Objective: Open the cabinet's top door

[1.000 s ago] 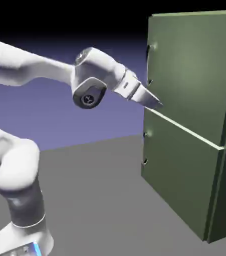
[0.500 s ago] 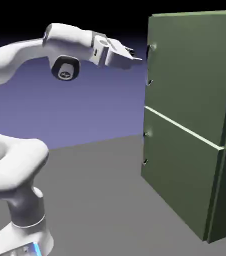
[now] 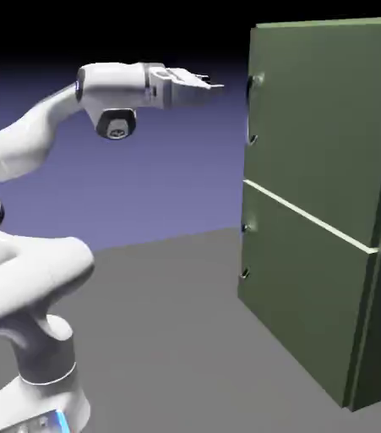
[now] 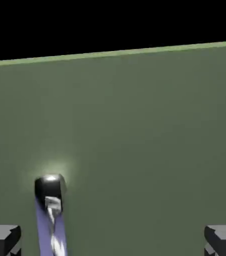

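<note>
Gripper (image 3: 213, 81), jaws wide open and holding nothing, hovers near the handle (image 3: 250, 110) by the closed top door's (image 3: 324, 118) left edge in the exterior view.

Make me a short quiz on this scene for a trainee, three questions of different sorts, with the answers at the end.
1. True or false: the top door stands shut.
2. Multiple choice: where does the top door's handle show in the hand view? A) midway between the fingers; B) nearer the left finger; C) nearer the right finger.
3. Fill in the blank: a pale ____ parts the top door from the lower door.

Key: 1. true; 2. B; 3. seam
</note>
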